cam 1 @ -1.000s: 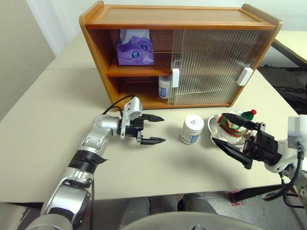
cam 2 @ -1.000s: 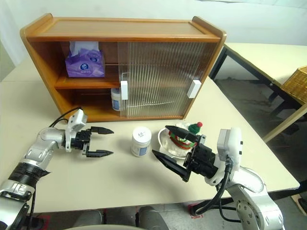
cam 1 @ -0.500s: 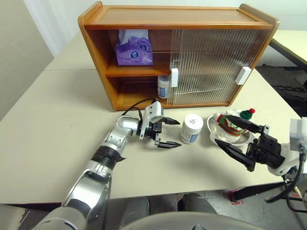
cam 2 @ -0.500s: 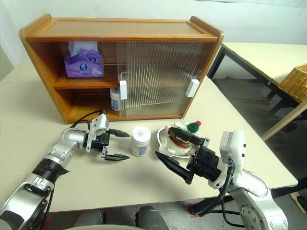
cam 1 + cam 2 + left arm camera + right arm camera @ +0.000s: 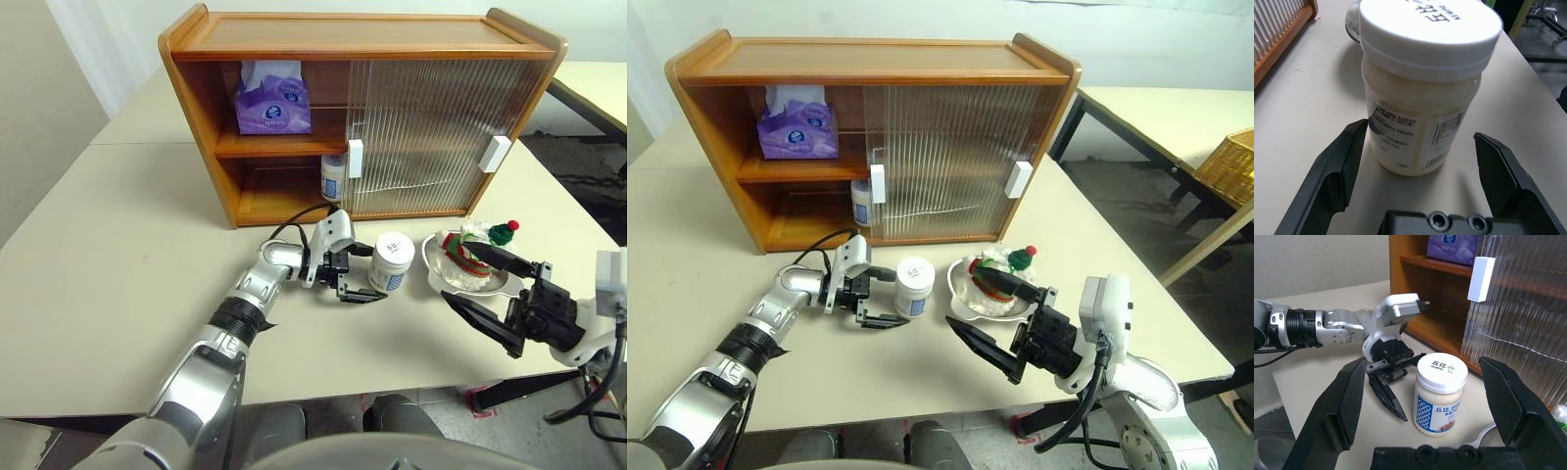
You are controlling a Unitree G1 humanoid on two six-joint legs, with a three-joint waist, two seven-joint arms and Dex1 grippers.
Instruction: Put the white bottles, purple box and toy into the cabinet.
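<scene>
While the purple box (image 5: pixel 273 101) sits on the upper shelf of the cabinet (image 5: pixel 362 44), at its open left end, one white bottle (image 5: pixel 334 177) stands on the lower shelf, just beside the edge of the left sliding door. Below it on the table (image 5: pixel 108 245), my left gripper (image 5: pixel 361 273) lies low with its fingers spread wide. They reach toward the second white bottle (image 5: pixel 392 262), which stands upright on the table. From my left wrist, this bottle sits between the two fingertips, close to both; contact with either cannot be confirmed. Right of the bottle, the toy (image 5: pixel 476 252) rests on its silver dish (image 5: pixel 436 267). My right gripper (image 5: pixel 502 293) hovers at the near right of the dish, fingers spread wide and holding nothing, pointing toward the bottle.
</scene>
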